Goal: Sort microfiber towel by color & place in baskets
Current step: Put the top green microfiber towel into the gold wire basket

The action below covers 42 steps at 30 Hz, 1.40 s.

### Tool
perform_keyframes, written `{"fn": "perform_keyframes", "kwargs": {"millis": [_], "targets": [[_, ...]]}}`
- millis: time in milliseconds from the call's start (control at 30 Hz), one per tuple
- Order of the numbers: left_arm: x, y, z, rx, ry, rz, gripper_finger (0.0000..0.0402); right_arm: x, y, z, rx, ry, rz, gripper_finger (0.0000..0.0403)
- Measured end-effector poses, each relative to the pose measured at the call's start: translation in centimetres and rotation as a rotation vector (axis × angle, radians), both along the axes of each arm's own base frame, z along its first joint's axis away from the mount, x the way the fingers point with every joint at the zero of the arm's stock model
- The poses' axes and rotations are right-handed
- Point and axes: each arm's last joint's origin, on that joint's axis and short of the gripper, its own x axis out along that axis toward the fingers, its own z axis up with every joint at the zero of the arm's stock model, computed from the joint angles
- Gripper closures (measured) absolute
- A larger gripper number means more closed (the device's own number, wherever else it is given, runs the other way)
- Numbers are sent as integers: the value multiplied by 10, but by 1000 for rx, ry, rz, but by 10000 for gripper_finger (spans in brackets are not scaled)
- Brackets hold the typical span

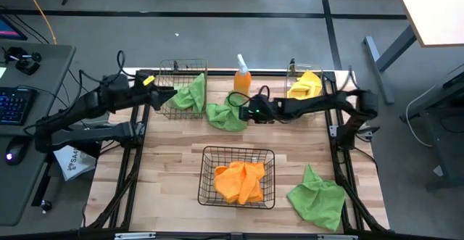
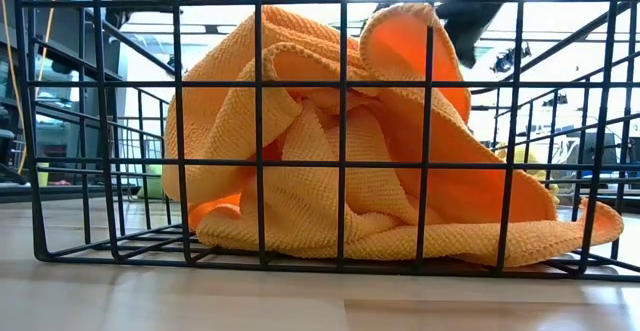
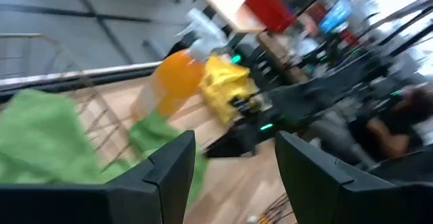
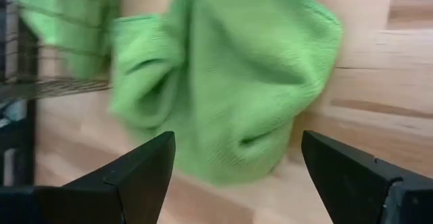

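Here the right gripper (image 1: 245, 112) hangs with its fingers spread wide and holding nothing, a crumpled green towel (image 4: 223, 82) on the table straight ahead of its tips. Just past that towel stands the taller basket (image 1: 179, 70) with another green towel (image 1: 191, 95) lying inside it. The left gripper (image 1: 161, 98), also spread and empty, sits at that basket's left side. Farther off, the wider basket (image 1: 205, 175) holds an orange towel (image 1: 239, 180).
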Motion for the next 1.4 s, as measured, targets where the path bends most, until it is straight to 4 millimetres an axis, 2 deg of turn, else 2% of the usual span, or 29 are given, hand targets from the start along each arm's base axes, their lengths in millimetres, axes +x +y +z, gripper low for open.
{"fn": "perform_keyframes", "kwargs": {"millis": [167, 267, 367, 467, 500, 533, 700, 833, 900, 1000, 1167, 1333, 1400], "targets": [[3, -3, 6, 29, -137, -21, 209, 10, -10, -19, 30, 40, -23, 86], [7, -2, 10, 49, -191, -20, 209, 13, -14, -29, 30, 53, -29, 114], [13, -1, 13, 63, -221, -28, 209, 16, -12, -29, -9, 66, 12, 200], [19, 0, 17, 115, -248, -62, 209, 18, -2, -20, -79, 64, 49, 343], [21, 0, 19, 132, -267, -76, 209, 19, 1, -12, -114, 53, 71, 372], [23, 0, 22, 149, -292, -96, 209, 21, 4, -1, -144, 27, 96, 381], [41, -1, 30, 278, -360, -218, 209, 17, 31, 74, -330, -119, 229, 397], [65, -7, 22, 423, -274, -320, 209, 2, 55, 140, -513, -239, 312, 398], [79, -10, 15, 485, -205, -369, 209, -8, 63, 167, -583, -273, 326, 399], [101, -19, 16, 591, -152, -444, 209, -17, 77, 199, -654, -309, 358, 400], [136, -33, 25, 763, -19, -552, 203, -24, 93, 228, -702, -310, 437, 401], [156, -36, 46, 859, 126, -587, 180, -27, 105, 239, -738, -331, 476, 402], [165, -36, 47, 863, 160, -605, 169, -26, 109, 241, -751, -340, 491, 402]]}}
